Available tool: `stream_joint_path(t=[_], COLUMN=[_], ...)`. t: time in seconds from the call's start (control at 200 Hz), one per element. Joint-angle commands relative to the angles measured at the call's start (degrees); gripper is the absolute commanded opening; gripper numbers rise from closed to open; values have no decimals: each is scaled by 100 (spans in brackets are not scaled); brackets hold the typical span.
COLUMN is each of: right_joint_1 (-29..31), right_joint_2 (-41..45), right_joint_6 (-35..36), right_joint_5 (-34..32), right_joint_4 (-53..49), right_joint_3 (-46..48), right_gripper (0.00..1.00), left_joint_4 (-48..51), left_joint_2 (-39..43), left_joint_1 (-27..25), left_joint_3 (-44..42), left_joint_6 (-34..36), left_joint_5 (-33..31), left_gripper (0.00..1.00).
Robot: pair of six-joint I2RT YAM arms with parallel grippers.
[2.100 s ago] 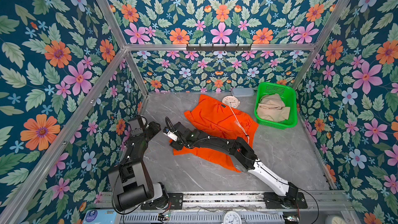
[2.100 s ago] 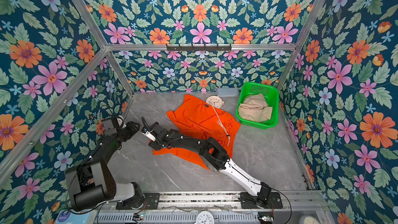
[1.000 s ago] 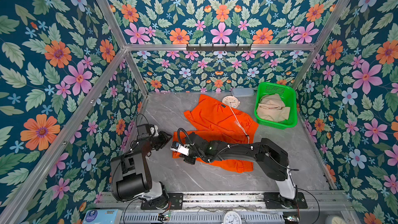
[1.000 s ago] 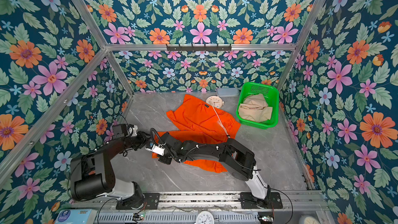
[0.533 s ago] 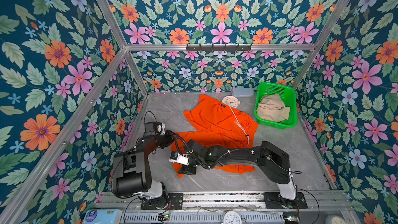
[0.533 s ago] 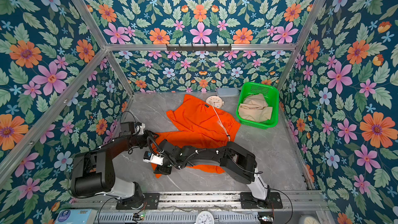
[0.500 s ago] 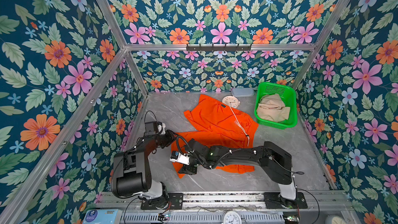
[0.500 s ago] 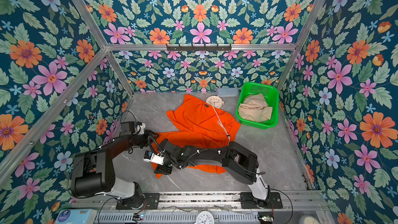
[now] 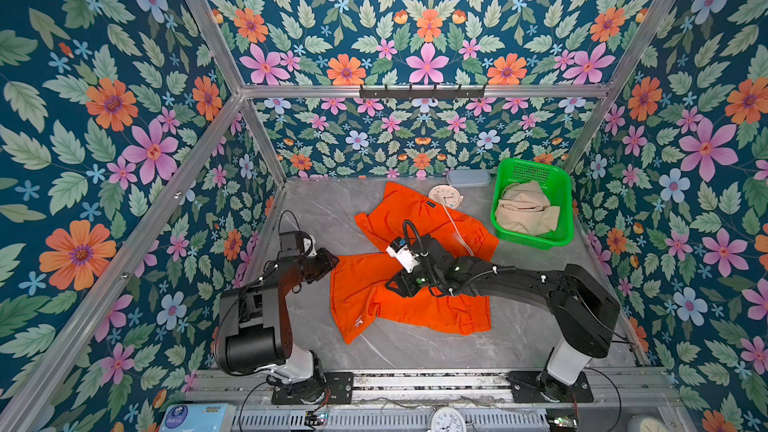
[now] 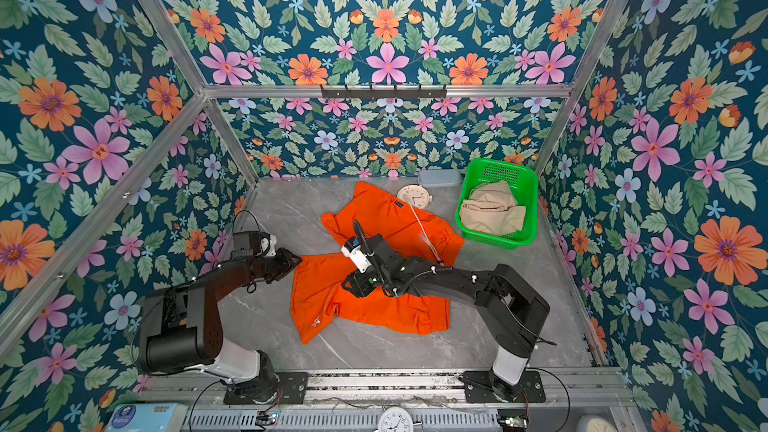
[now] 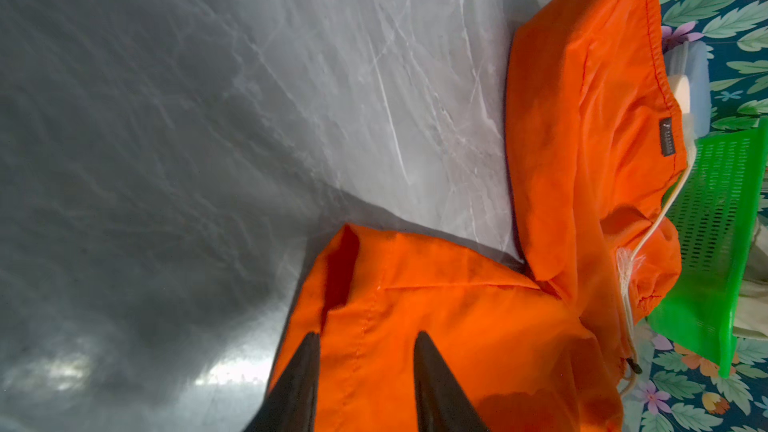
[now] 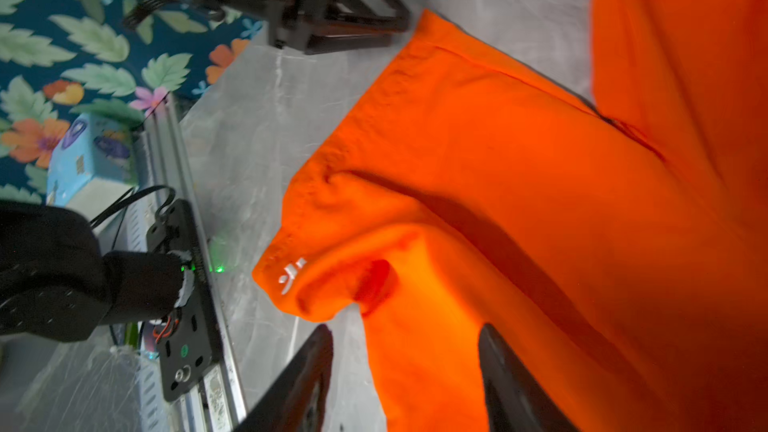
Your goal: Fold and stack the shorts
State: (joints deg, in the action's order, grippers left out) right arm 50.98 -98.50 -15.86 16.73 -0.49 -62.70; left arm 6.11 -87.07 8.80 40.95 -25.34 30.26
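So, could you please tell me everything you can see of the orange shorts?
The orange shorts are thin, smooth-looking fabric with a white drawstring, a white logo by one hem and a dark tag. They lie rumpled on the grey table, one leg toward the front. The open left gripper is at a hem corner; the open right gripper is over the middle.

Left fingers [image 11: 301, 380], right fingers [image 12: 507, 380] apart
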Motion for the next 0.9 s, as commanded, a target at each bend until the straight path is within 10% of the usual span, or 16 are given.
stream_joint_path(t=[0.0,0.56,0.895], right_joint_1=[-331,-1146,-1169], right_joint_2=[162,486,654], right_joint_6=[-776,-1558,-1719], right_joint_5=[-257,-832,-857], right_joint_4=[-186,-942,-1111], right_joint_3=[231,930,1324], right_gripper=[56,56,56], left_joint_4=[-225,-347,-228], left_joint_2=[-158,-726,-791], left_joint_1=[1,-196,-195], left_joint_3=[112,339,508], left_joint_6=[30,-6,129], left_joint_5=[1,162,-85], left_gripper=[38,35,5])
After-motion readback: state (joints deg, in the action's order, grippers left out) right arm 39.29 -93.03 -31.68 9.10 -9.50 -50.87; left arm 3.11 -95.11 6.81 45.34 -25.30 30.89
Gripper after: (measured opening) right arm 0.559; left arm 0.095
